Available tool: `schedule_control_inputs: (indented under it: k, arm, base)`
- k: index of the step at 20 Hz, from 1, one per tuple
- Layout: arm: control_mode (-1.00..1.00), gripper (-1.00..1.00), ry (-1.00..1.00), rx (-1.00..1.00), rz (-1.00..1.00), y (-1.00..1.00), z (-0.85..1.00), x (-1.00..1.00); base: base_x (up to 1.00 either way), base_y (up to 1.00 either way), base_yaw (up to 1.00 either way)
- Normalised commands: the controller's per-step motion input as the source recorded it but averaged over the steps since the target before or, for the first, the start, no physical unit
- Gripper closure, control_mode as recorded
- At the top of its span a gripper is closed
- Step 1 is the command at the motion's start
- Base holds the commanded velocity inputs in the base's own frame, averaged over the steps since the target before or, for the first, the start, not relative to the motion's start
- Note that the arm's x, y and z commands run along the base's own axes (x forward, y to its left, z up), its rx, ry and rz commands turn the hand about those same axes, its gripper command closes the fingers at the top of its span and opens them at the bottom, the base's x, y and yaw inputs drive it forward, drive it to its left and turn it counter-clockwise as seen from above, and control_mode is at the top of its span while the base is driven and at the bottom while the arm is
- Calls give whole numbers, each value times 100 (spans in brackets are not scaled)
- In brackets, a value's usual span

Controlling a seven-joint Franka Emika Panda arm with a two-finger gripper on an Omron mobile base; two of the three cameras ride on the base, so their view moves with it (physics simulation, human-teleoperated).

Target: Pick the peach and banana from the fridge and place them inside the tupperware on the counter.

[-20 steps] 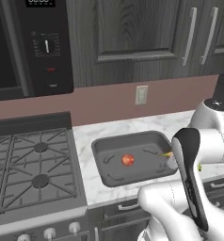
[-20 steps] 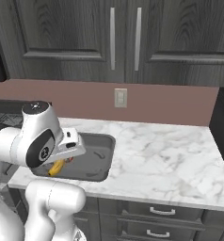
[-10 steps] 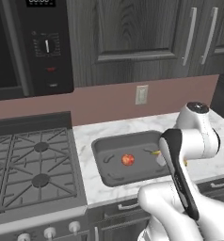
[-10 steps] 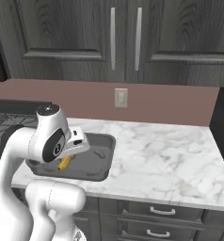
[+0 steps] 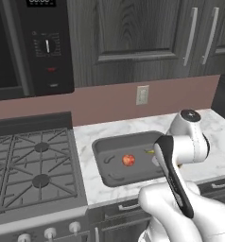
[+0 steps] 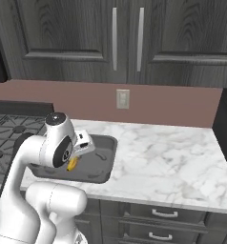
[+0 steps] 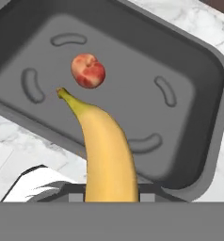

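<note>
A: What is inside the tupperware (image 5: 109, 168)?

B: The peach (image 5: 128, 160) lies alone on its floor, near the middle. The tray sits on the counter (image 6: 172, 157), just beside the stove (image 5: 29, 165).

A: And the banana (image 7: 107, 153)?

B: The gripper (image 7: 109, 195) is closed on it. In the hand view the banana points over the near rim of the tray, its dark tip close to the peach but apart from it. In the right base view its yellow end hangs under the hand, above the tray.

A: Any writing to read?

B: The microwave (image 5: 34, 45) has a small display at the top, but the characters are too blurred to read.
</note>
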Motion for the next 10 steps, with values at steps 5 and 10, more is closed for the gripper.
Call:
schedule_control_inputs:
  k: [5, 10]
  arm:
    - [-100, 100, -4, 0, 0, 1, -16, 38]
    - [-100, 100, 0, 0, 0, 0, -15, 43]
  base:
    - [0, 0, 0]
    - [0, 0, 0]
